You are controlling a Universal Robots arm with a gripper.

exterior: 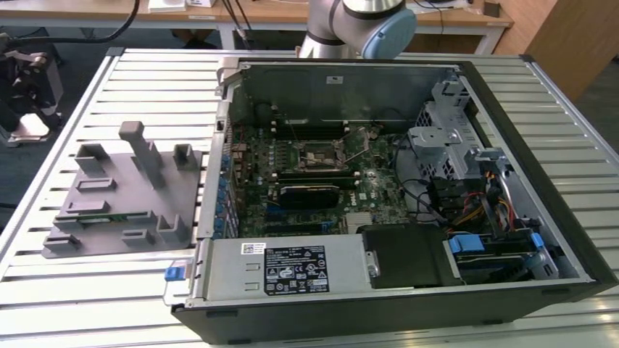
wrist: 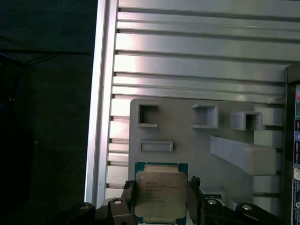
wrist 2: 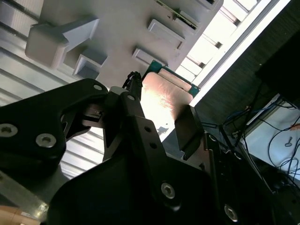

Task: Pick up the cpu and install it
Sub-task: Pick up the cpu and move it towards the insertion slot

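From where I stand, the black two-fingered gripper [wrist: 161,187] is clamped on the shiny silver-grey square cpu [wrist: 161,197], holding it above the grey plastic holder tray [exterior: 111,185] at the exterior view's left. Such a thin edge grip could let it tilt and slip.

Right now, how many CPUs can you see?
1. The cpu is gripped in the end effector, above the grey fixture plate, as seen in both wrist views. Another could be hidden inside the computer case.
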